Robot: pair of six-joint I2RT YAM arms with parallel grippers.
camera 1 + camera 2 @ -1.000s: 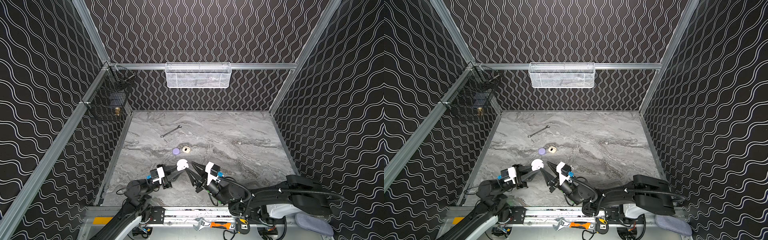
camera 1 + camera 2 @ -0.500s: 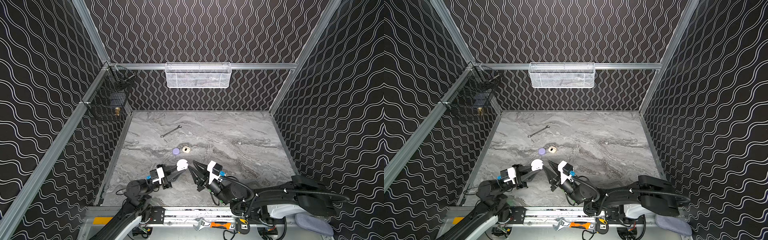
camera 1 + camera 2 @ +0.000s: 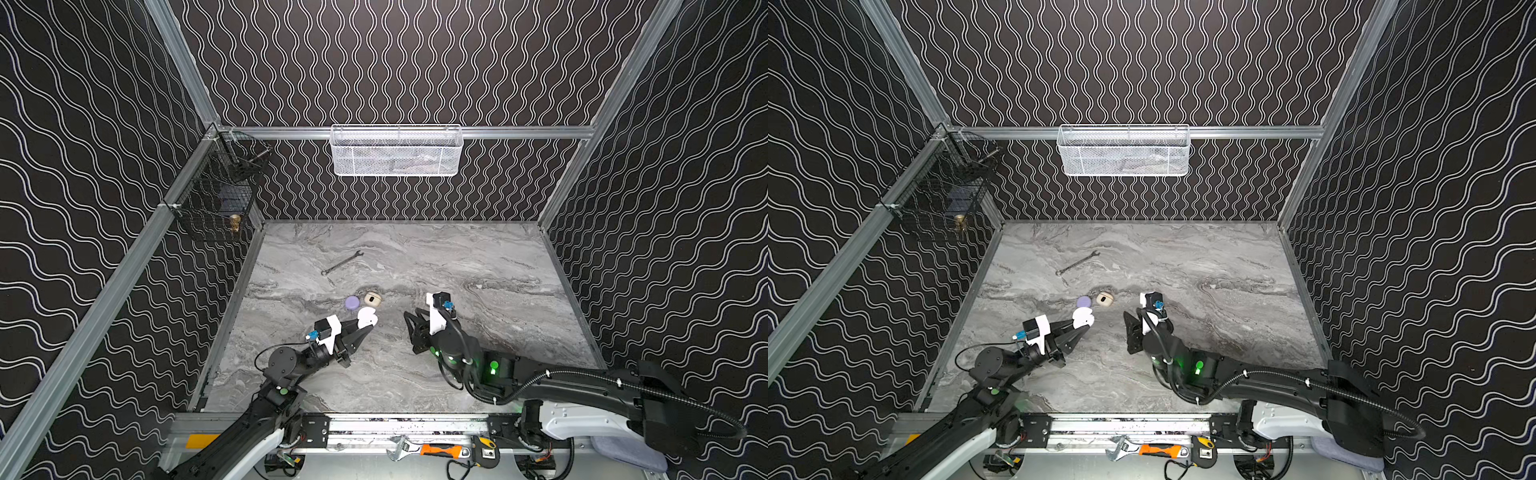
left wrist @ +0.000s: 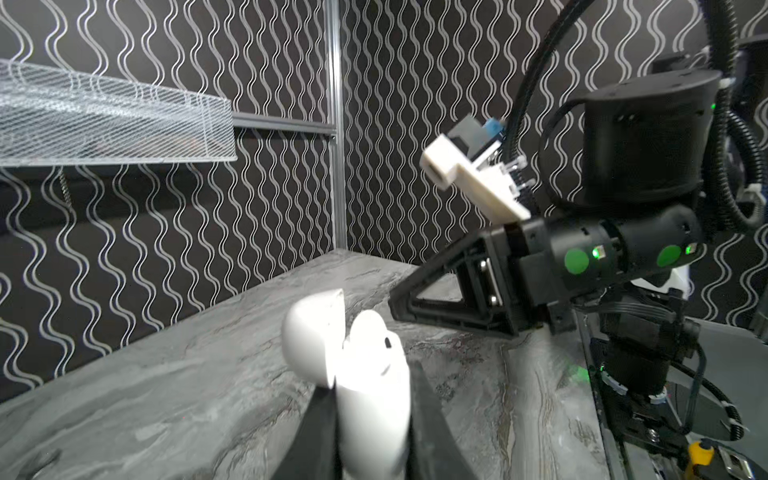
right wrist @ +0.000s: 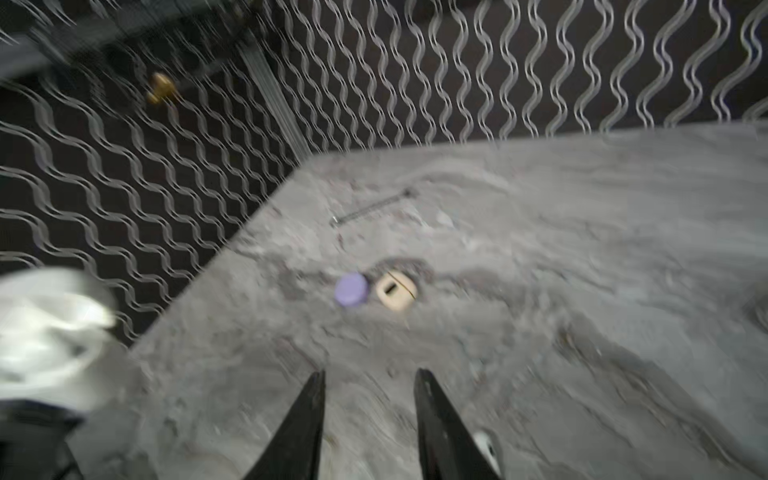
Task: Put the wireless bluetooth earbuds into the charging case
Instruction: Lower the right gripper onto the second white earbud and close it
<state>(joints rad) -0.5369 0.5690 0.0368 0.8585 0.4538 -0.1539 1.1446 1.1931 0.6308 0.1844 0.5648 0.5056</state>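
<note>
**Left hand grips the open white case, right hand free**

The left hand (image 3: 365,330) is clamped tight on the lower body of the white charging case (image 4: 365,374), one black finger on each side, and holds it clear of the counter (image 3: 478,257). The case's lid is swung open, and one white earbud (image 4: 382,345) sits in the case with its rounded head and dark spot showing above the rim.

The right hand (image 5: 370,374) hangs high over the counter, well apart from the case. Its two fingers stand partly spread. That wrist view is smeared, but nothing seems to sit between them.

Just beyond the held case, two closed cases lie side by side on the grey marbled counter: a lilac case (image 3: 352,302) and a beige case (image 3: 372,299). Farther back lies a slim wrench (image 3: 342,263). A white mesh basket (image 3: 395,153) hangs on the back wall, and a black wire basket (image 3: 216,199) hangs in the left corner.
</note>
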